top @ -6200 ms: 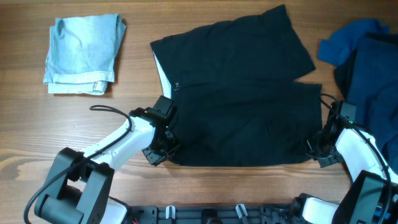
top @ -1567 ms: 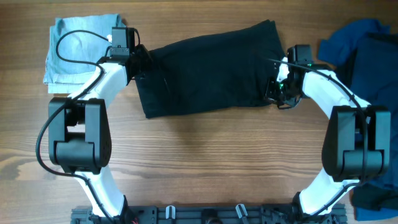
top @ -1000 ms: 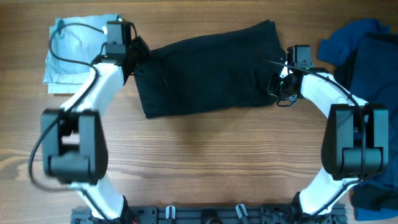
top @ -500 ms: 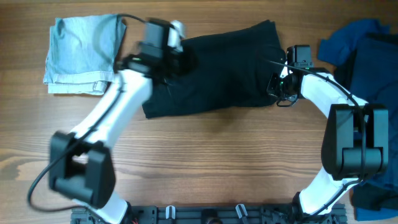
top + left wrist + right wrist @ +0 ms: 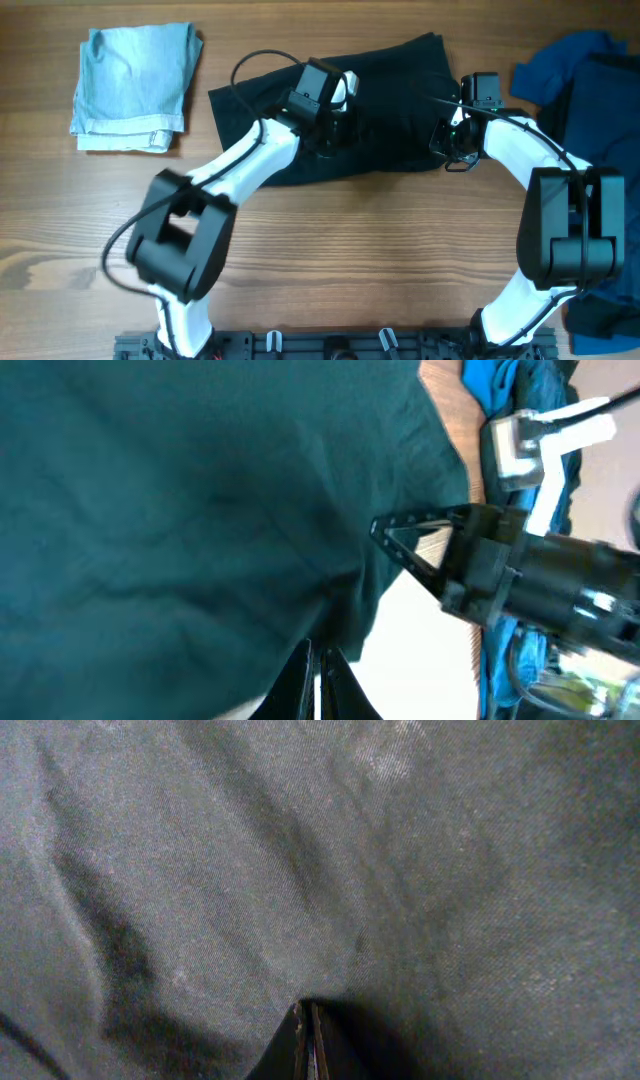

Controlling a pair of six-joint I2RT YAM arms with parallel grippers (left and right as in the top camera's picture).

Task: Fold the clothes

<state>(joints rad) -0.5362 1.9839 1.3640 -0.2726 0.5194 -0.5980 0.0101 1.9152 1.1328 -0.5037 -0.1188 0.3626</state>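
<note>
The black shorts point(image 5: 395, 95), already halved lengthwise, lie far-centre on the table point(image 5: 350, 260). The left gripper point(image 5: 316, 678), fingers pressed together and empty, hangs over their middle. The right gripper point(image 5: 308, 1032), likewise clamped, pins the right end. This looks like the crosswise fold: next, the left end wants laying onto the right, edges matched.

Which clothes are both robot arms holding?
None; only the right arm is on the black shorts in the middle. The pale blue garment lies folded alone at left; the dark blue ones sit heaped at right.
</note>
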